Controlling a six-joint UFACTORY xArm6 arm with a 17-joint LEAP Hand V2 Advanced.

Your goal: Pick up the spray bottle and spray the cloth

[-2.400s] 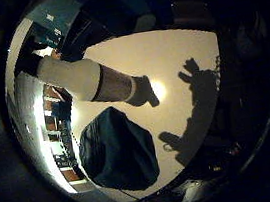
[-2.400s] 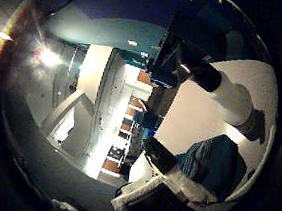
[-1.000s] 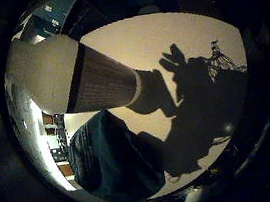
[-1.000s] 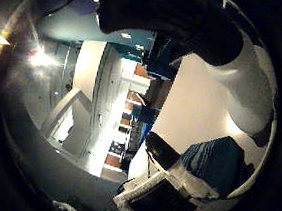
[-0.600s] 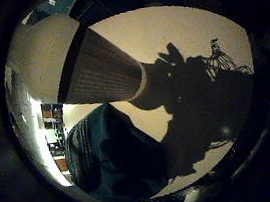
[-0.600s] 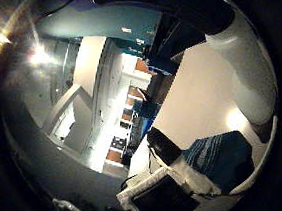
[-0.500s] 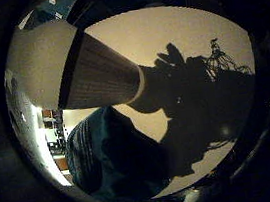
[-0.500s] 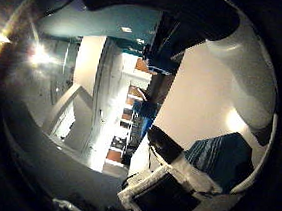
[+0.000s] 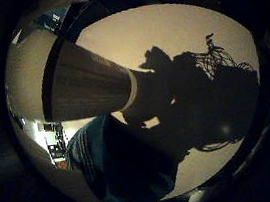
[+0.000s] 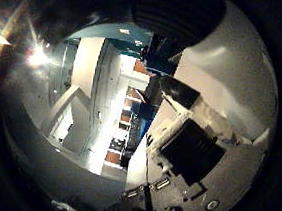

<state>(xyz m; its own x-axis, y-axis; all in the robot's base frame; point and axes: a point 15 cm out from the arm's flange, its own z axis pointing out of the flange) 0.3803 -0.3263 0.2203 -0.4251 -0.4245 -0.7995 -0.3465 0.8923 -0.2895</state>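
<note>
spray bottle (image 9: 90, 84): top cut off | cloth (image 9: 118, 164): mostly in shadow

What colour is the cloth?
Dark blue cloth, faintly striped at one edge; shows best in the little finger side view.

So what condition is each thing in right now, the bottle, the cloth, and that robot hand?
spray bottle: very close to the palm, standing on the table.
cloth: crumpled on the table beside the bottle, partly in shadow.
robot hand: at the bottle; grip cannot be told.
</note>
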